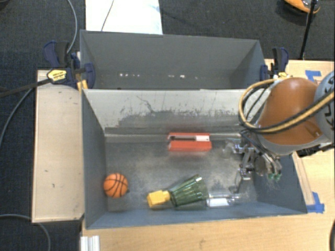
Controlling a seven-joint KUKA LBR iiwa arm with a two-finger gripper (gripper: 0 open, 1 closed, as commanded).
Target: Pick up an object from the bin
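My gripper (245,167) hangs low in the right part of the bin, under the arm's wrist. Just below and left of it, by the front wall, lies a small clear plastic piece (219,201). Against that piece rests the wide end of a green ribbed cone with a yellow tip (186,192), lying on its side with the tip pointing left. A flat red-orange block (189,142) sits against the back wall, left of the gripper. Nothing shows held in the gripper.
A small orange basketball (115,185) rests in the front left corner. The arm comes in over the bin's right wall, and its round orange cover and looped cables hang above the right rear corner.
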